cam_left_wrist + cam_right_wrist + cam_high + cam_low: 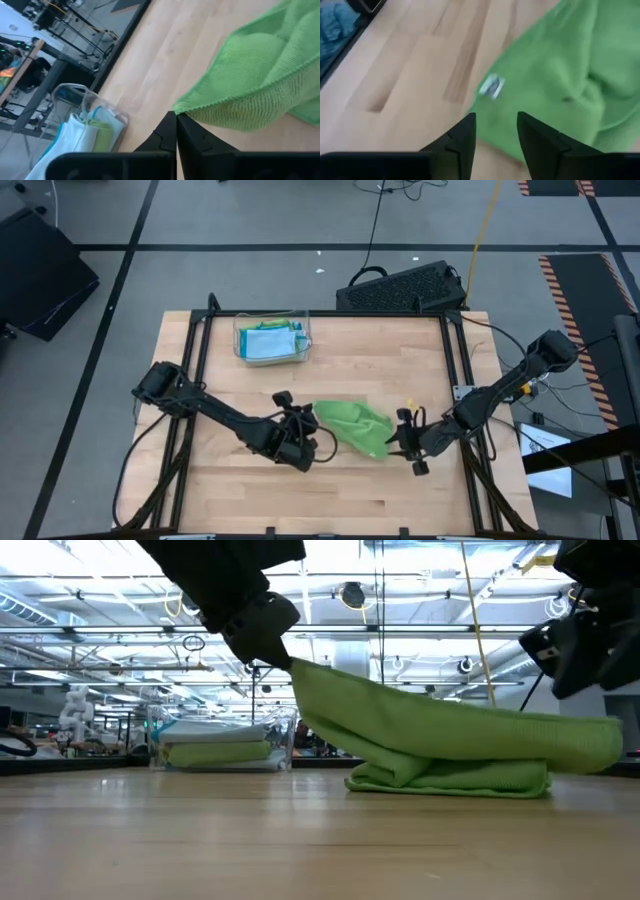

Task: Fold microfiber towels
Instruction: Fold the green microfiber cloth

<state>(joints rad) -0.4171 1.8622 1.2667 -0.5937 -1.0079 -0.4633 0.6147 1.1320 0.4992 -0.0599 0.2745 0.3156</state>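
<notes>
On the tabletop (pixel 250 490), right of centre, lies the lime green towel (pixel 352 425), soft and limp; best taken by its corners. The left gripper (pixel 176 116) pinches one corner; the right gripper (pixel 496 131) hangs spread above it.

Table (pixel 330 490): light wooden butcher-block top in a black frame. Lying on it: one lime green towel (pixel 355 426), loosely bunched, between the left gripper (pixel 312 423) and the right gripper (pixel 403 438); one clear plastic tray (pixel 305 345) of folded blue and green towels, well beyond the left gripper.
</notes>
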